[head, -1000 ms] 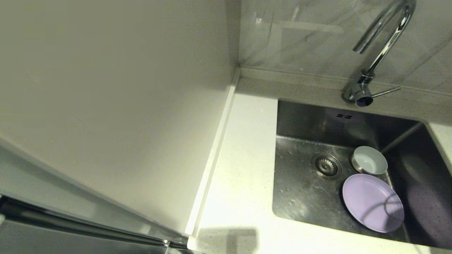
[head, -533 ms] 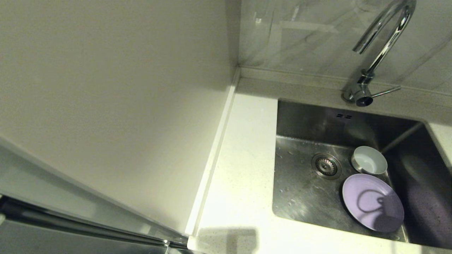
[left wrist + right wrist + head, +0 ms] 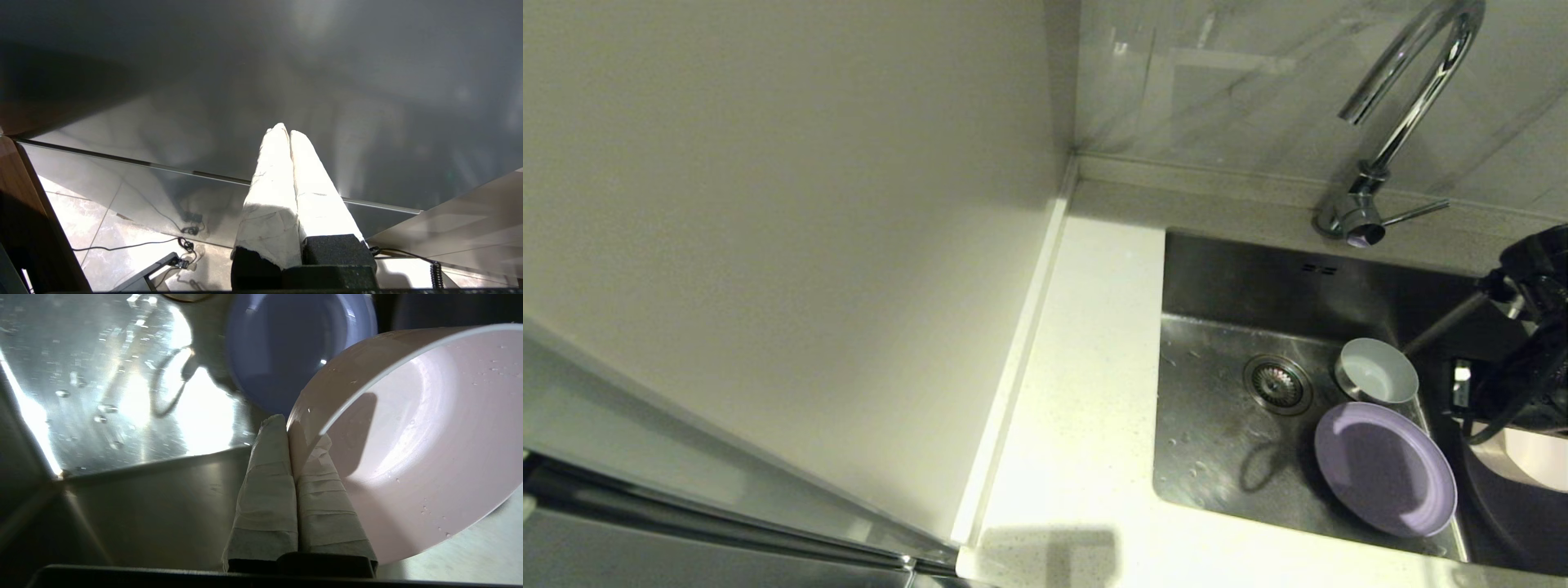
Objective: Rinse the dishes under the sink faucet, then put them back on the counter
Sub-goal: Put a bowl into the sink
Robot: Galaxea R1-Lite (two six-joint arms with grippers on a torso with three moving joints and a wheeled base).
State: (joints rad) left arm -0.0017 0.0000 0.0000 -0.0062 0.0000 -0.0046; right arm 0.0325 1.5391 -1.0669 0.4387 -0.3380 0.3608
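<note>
Head view puts our right arm point(image 3: 1531, 343) at the right edge, over the right part of the sink point(image 3: 1225, 441). Our right fingers point(image 3: 286, 428) are pinched on the rim of the pink bowl point(image 3: 408, 428), one pad outside the wall and one inside; the bowl hangs tilted, wet with droplets, above the sink's right side. On the sink floor the plate point(image 3: 1384, 469) lies flat at the front right, the pale bowl point(image 3: 1376, 371) upright just behind it, and the drain point(image 3: 1276, 384) just left of that bowl. The faucet point(image 3: 1405, 106) rises from the bench point(image 3: 1078, 425) behind the sink, its spout well above the sink floor. Our left fingers point(image 3: 290, 139) are pressed together, holding nothing, parked away from the sink.
</note>
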